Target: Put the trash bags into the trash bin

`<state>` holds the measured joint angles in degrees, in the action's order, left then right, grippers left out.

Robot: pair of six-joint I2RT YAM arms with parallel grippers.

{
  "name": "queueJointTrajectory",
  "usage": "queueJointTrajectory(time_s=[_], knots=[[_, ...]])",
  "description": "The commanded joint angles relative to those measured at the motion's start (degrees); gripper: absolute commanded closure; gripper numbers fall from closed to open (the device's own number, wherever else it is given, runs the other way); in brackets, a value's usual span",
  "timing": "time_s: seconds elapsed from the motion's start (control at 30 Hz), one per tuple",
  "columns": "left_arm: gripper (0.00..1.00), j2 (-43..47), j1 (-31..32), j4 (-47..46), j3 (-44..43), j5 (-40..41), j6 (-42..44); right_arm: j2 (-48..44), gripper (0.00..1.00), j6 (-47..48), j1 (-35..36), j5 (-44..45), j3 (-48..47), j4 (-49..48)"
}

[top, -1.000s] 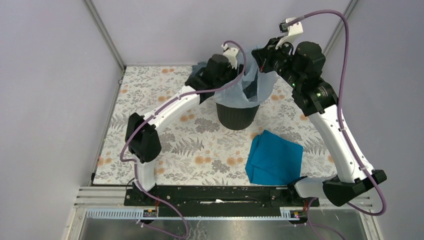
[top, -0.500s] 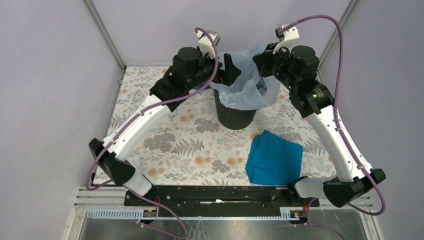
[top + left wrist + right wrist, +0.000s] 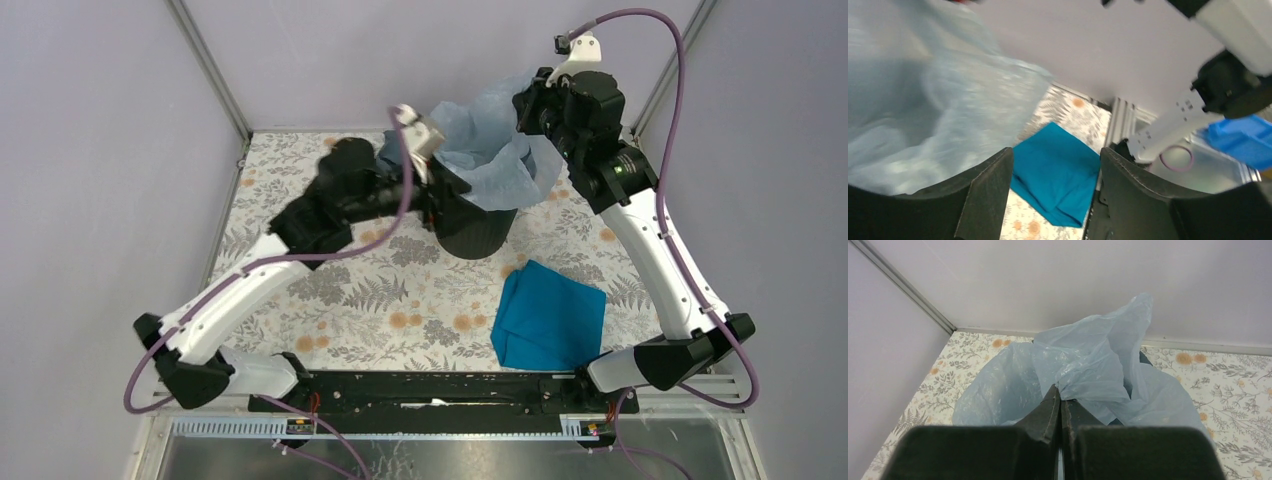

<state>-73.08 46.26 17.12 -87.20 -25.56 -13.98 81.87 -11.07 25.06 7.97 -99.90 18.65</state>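
Bag: trash bag [image 3: 490, 150] drapes over the trash bin [image 3: 472, 232] rim at upper centre, film spilling outside on the right.
Right fingers [image 3: 1045, 415]: pinched on a bag fold above the bin mouth.
Left fingers [image 3: 983, 195]: spread wide, holding nothing, at the bin's left side.
Surface [image 3: 400, 300]: floral, with open room at lower left; teal cloth [image 3: 548, 313] lies lower right, apart from the bin.
Walls [image 3: 330, 60]: grey, close behind the bin.
Left wrist view only: the cloth shows between the spread fingers.

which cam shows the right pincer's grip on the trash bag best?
Right wrist: the right pincer is shut on a pinch of the trash bag, centred. Top external shows the bag over the trash bin, grip hidden. Left wrist shows blurred film.
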Motion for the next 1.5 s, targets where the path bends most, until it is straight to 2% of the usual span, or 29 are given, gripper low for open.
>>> queueJointTrajectory(time_s=[0.0, 0.13, 0.2, 0.33, 0.4, 0.57, 0.7, 0.87, 1.03, 1.1, 1.27, 1.37, 1.47], knots=[[0.33, -5.2, 6.0, -5.2, 2.0, -0.7, -0.1, 0.0, 1.0, -2.0, -0.1, -0.2, -2.8, 0.1], [0.35, -10.9, 6.1, -4.3, -0.8, 16.6, -4.8, -1.5, 1.0, -2.1, -0.1, -2.3, -1.6, 0.6], [0.35, -14.1, 5.0, -4.6, -2.6, 21.9, -4.8, -2.6, 1.0, -1.8, -0.2, -3.6, -0.5, 0.6], [0.35, -20.7, 2.9, 0.9, -11.4, 28.8, -3.8, -3.5, 1.0, -0.2, -0.1, -5.7, 0.8, 1.7], [0.35, -21.9, 1.9, 1.5, -13.5, 28.6, -3.7, -3.3, 1.0, 0.7, -0.1, -6.2, 1.0, 2.9], [0.33, -21.9, 0.1, -2.7, -11.8, 26.9, -4.8, -2.9, 1.0, 1.7, -0.1, -6.1, 2.1, 2.9], [0.34, -25.2, -0.7, -1.5, -12.7, 25.8, -5.0, -1.9, 1.0, 1.5, -0.1, -7.4, 2.1, 2.8], [0.35, -26.0, -0.7, -5.7, -4.7, 26.1, -5.7, -1.2, 1.0, 1.8, -0.1, -7.9, 3.9, 1.5], [0.36, -27.3, -0.7, -1.4, -7.2, 26.0, -3.7, 0.0, 1.0, 2.9, -0.1, -10.8, 8.3, -0.9], [0.35, -25.4, -0.7, -0.4, -8.8, 25.1, -2.7, 0.7, 1.0, 2.8, -0.1, -11.3, 9.0, -0.5], [0.25, -19.3, -0.7, 0.3, -10.9, 20.6, -0.3, 0.5, 1.0, 2.8, -0.1, -11.9, 9.2, -0.6], [0.21, -15.9, -1.2, 1.4, -10.5, 20.8, 0.3, 0.0, 1.0, 2.6, -0.1, -12.6, 8.3, -1.0], [0.17, -12.0, -2.3, 2.0, -9.1, 21.6, 0.5, 0.1, 1.0, 0.9, -0.1, -17.1, 8.2, -2.3]])
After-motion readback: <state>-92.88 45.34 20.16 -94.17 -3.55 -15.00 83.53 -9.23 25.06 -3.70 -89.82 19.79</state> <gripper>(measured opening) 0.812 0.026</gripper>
